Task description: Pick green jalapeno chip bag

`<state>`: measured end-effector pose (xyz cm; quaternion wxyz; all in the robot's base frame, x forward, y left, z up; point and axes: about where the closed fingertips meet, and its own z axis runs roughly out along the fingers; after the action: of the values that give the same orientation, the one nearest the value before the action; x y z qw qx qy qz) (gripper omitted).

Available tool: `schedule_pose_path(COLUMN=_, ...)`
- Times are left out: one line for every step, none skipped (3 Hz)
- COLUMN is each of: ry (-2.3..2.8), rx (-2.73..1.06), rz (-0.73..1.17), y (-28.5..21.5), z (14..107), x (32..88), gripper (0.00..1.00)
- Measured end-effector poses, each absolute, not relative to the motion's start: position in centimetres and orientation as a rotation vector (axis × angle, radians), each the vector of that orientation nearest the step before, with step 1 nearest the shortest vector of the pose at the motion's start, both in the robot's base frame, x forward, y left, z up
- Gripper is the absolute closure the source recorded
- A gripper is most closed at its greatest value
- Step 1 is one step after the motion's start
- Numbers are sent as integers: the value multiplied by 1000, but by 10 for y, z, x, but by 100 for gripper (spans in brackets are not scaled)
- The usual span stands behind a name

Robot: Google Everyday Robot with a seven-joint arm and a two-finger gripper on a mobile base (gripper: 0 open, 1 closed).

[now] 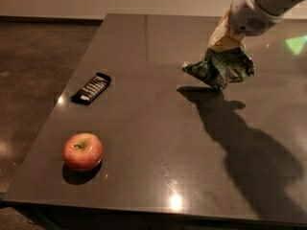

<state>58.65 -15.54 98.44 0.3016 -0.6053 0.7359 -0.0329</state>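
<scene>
The green jalapeno chip bag (220, 67) is a wrinkly green foil bag with pale print. It hangs in the air above the dark table (158, 143), at the back right, with its shadow on the table below it. My gripper (224, 43) comes down from the upper right and is shut on the bag's top edge. The bag's left corner points out to the left.
A black candy bar (91, 88) with white lettering lies near the table's left edge. A red apple (83, 151) sits at the front left. The arm's long shadow falls across the right half of the table. A dark floor lies beyond the left edge.
</scene>
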Motion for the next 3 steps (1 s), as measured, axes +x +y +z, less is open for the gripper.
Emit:
schedule_pose_path(ry=1923, rx=-1587, rz=-77, y=-161, z=1008, x=578, gripper=100)
schedule_pose_path(ry=1897, rx=-1572, rz=-69, y=-166, z=1027, x=572, gripper=100)
schedule_pose_path(ry=1877, rx=-1563, rz=-55, y=-169, z=1042, x=569, gripper=100)
